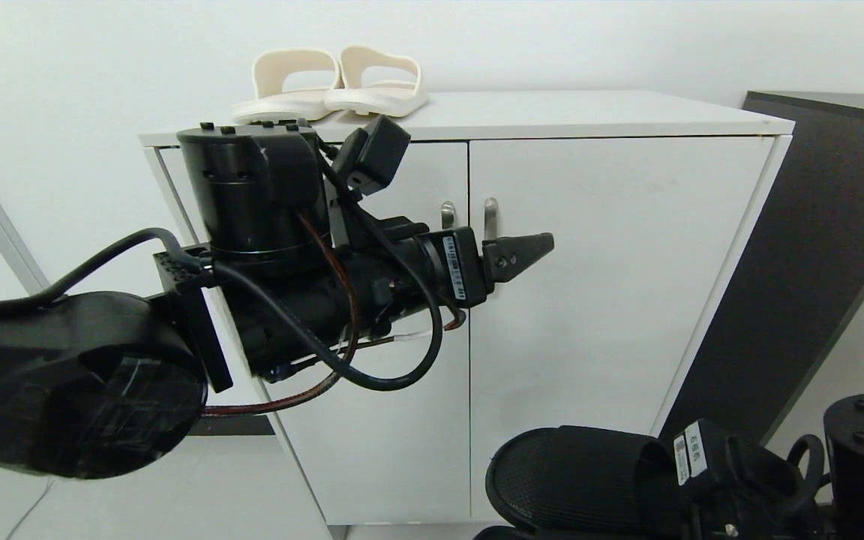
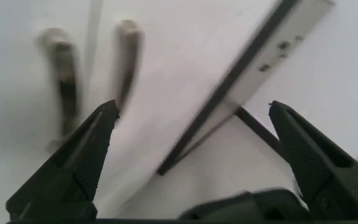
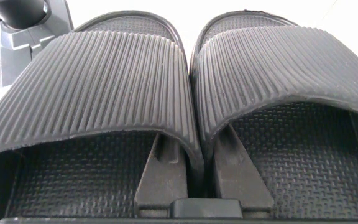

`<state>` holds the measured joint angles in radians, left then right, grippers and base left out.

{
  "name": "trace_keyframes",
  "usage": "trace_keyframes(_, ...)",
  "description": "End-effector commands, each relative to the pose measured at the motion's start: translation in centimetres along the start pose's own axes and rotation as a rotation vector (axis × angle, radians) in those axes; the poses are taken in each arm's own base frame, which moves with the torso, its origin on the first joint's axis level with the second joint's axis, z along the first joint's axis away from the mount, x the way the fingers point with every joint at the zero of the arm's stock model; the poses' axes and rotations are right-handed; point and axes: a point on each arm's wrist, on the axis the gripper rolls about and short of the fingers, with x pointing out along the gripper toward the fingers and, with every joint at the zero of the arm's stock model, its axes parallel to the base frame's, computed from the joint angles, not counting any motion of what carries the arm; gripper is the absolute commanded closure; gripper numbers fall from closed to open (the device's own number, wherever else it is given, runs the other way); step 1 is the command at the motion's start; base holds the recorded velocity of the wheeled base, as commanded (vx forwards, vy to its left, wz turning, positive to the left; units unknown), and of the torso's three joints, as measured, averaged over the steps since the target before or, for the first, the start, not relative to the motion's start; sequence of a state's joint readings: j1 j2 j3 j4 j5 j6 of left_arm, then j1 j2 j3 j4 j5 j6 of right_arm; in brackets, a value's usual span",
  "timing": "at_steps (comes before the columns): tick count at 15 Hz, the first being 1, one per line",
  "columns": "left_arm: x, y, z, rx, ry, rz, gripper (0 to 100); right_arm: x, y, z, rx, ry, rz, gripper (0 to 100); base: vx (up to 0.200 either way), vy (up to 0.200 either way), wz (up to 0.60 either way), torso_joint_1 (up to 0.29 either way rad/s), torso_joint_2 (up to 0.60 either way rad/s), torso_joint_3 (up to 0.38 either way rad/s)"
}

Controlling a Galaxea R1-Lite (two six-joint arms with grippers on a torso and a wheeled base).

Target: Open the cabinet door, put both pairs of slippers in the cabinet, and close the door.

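My L gripper [image 1: 541, 246], jaws spread, sits by the door handle [image 1: 490, 214] to pull it open, while my R gripper [image 3: 194, 149] pinches both black slippers [image 3: 123, 81] together, ready to load.

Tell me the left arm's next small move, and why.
Probably ease the open left claw onto the right-hand handle and close it: both cabinet doors are shut, that claw sits just short of the handle, and the right claw holds the black slippers.

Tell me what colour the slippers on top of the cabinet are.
Cream: the pair of cream rubber slide slippers shows best in the head view.
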<state>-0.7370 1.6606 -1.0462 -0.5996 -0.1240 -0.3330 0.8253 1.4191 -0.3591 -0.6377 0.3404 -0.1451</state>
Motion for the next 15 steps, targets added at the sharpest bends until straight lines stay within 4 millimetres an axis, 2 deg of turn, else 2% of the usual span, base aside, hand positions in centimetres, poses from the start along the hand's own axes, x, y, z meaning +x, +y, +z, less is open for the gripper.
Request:
trace_keyframes(1, 0.4, 0.1, -0.1, 0.000, -0.004, 0.023, 0, 0.0, 0.0, -0.1, 0.000, 0.002, 0.000, 100, 0.000, 0.000, 0.00, 0.000, 0.00, 0.000)
trace_keyframes(5, 1.2, 0.8, 0.2, -0.002, -0.018, 0.053, 0, 0.0, 0.1, -0.2, 0.001, 0.009, 0.004, 100, 0.000, 0.000, 0.00, 0.000, 0.00, 0.000)
trace_keyframes(9, 3.2, 1.3, -0.1, -0.006, -0.013, 0.058, 0, 0.0, 0.1, -0.3, 0.002, 0.012, 0.006, 100, 0.000, 0.000, 0.00, 0.000, 0.00, 0.000)
trace_keyframes(15, 4.1, 1.4, -0.4, -0.008, -0.007, 0.055, 0, 0.0, 0.1, -0.4, 0.002, 0.015, 0.008, 100, 0.000, 0.000, 0.00, 0.000, 0.00, 0.000)
